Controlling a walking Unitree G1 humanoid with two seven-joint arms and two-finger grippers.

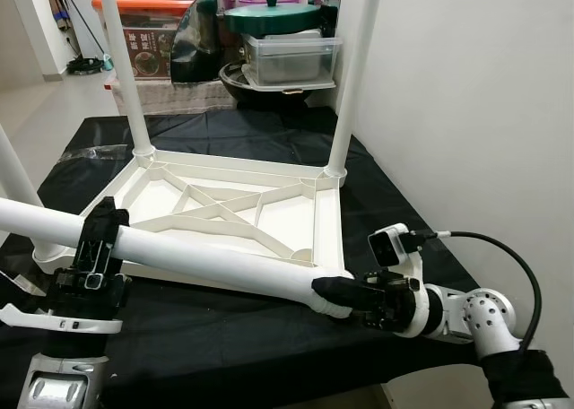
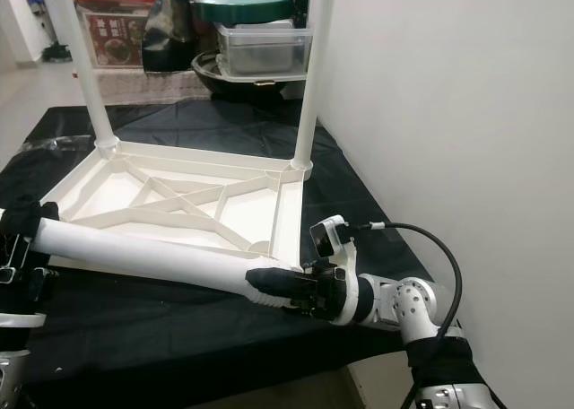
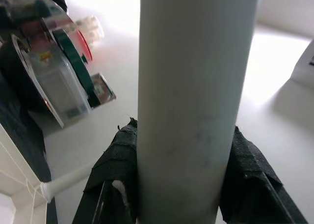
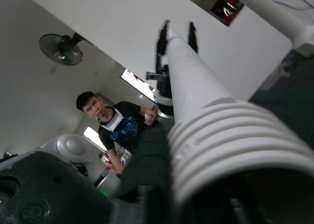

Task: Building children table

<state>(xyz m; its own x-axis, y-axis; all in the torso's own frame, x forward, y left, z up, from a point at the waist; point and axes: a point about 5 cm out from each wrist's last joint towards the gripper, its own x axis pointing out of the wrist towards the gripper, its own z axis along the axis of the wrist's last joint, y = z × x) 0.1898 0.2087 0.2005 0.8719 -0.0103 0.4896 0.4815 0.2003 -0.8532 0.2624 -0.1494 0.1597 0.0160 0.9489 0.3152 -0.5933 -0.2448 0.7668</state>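
In the left eye view, an upturned white children's table top (image 1: 224, 203) lies on the black-draped counter (image 1: 395, 203), its ribbed underside facing up, with two white legs (image 1: 354, 82) standing upright in its far corners. A loose white table leg (image 1: 206, 258) lies nearly level across the near edge of the top — the left claw (image 1: 94, 248) is clamped around it toward its left end, and the right claw (image 1: 345, 297) grips its ribbed, threaded end just off the top's near right corner. Behind the counter sit a clear plastic box (image 1: 289, 57) and a green lid (image 1: 272, 16). The right eye view shows the same scene, the right claw (image 2: 278, 288) closed on the leg's threaded end beside the corner. In the left wrist view, the black fingers (image 3: 115, 170) press both sides of the white leg (image 3: 196, 96). In the right wrist view, the threaded end (image 4: 235, 135) sits close to the lens, the leg running away toward the left claw; a person (image 4: 115, 130) in a dark shirt stands beyond, and a wall fan (image 4: 61, 48) hangs above.
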